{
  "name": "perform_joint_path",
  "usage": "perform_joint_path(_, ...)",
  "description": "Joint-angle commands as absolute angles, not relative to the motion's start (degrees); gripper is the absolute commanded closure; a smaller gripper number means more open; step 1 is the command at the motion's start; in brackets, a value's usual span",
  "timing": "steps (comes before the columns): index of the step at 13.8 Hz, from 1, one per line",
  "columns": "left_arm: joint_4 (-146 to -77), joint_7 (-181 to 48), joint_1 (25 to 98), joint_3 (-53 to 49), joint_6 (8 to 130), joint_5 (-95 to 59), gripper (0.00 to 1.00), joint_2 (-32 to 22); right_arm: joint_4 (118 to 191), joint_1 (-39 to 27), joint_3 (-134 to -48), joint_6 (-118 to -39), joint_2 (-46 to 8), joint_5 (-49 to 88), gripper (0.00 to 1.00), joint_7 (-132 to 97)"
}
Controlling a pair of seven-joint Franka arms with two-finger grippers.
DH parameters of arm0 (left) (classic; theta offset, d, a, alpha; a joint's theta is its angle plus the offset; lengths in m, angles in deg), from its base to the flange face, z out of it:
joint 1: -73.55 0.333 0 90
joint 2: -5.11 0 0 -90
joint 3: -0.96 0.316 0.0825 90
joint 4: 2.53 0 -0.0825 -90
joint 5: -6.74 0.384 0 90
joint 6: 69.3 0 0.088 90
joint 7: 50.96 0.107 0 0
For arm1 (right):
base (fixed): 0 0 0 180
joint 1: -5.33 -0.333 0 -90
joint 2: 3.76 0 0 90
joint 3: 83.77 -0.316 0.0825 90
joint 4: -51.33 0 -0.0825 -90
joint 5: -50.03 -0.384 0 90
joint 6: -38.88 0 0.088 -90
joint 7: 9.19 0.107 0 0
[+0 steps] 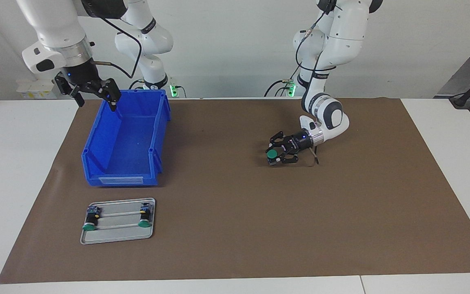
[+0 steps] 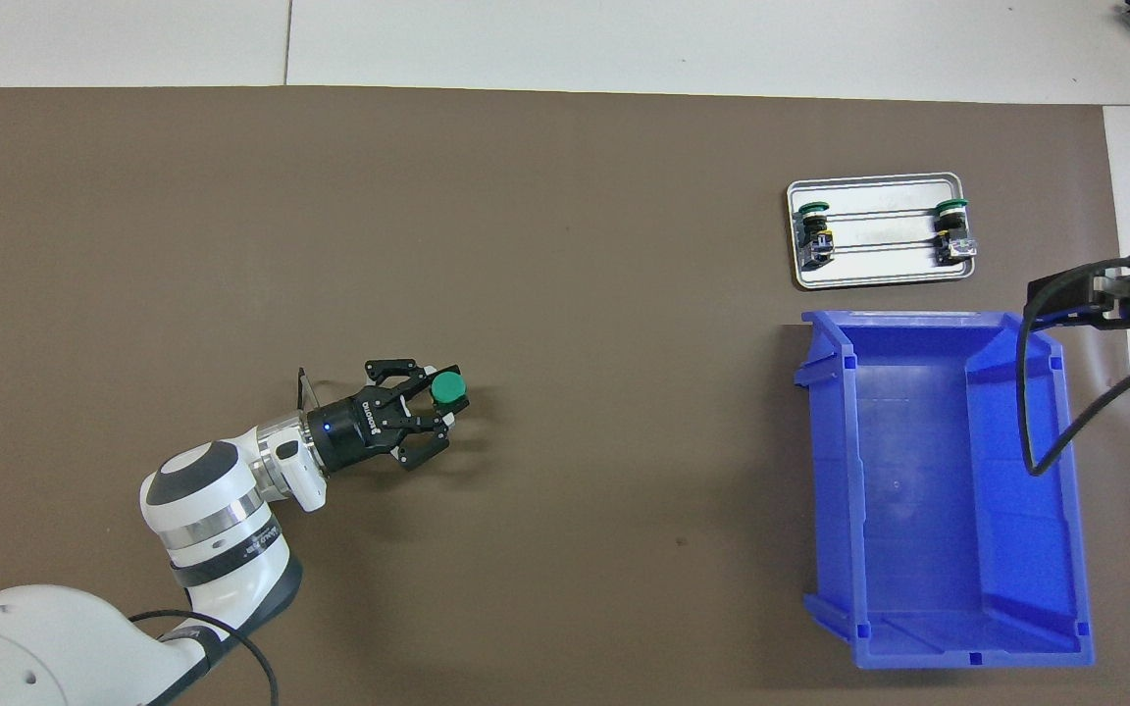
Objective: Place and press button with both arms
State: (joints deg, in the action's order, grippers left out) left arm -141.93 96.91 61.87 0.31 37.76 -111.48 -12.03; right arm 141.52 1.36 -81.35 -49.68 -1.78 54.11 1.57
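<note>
green-capped button (image 2: 447, 389) with a black body; plain blue bin (image 1: 127, 139); silver-grey tray (image 1: 117, 237); flat brown mat (image 1: 300, 228) on a white table (image 1: 14, 163); white arms (image 1: 333, 41) banded in black.

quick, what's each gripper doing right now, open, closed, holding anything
Left gripper: shut on the green-capped button, low over the brown mat.
Right gripper: open, holding nothing, up over the blue bin.

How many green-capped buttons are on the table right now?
3: two on the metal tray, one at each end; one in the left end effector, green cap showing. None seen in the blue bin.
</note>
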Motion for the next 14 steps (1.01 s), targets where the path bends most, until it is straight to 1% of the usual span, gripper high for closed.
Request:
perform_joint_path(1, -140.95, 98.72, 61.07, 1.05, 36.08, -113.58, 0.89, -13.26, 143.09, 1.81, -81.66, -50.24, -0.33, 54.07, 0.0, -0.05)
perform_joint_path(5, -141.48, 99.25, 59.93, 0.88, 35.91, -113.76, 0.87, -13.7, 143.17, 1.81, -81.66, -50.24, -0.33, 54.07, 0.0, -0.05)
perform_joint_path(8, -141.83, 99.34, 59.93, 1.05, 35.91, -113.67, 0.74, -13.7, 143.09, 1.81, -81.66, -50.24, -0.33, 54.07, 0.0, -0.05)
perform_joint_path(9, -141.92, 99.25, 59.93, 1.05, 36.08, -113.67, 0.62, -13.7, 143.17, 1.81, -81.66, -50.24, -0.33, 54.07, 0.0, -0.05)
perform_joint_path(11, -142.18, 99.34, 60.02, 1.14, 35.91, -113.67, 0.61, -13.7, 143.09, 1.81, -81.66, -50.24, -0.33, 54.07, 0.0, -0.05)
perform_joint_path(14, -142.71, 99.86, 60.02, 1.23, 36.08, -113.58, 0.54, -13.7, 143.18, 1.81, -81.66, -50.24, -0.33, 54.07, 0.0, -0.05)
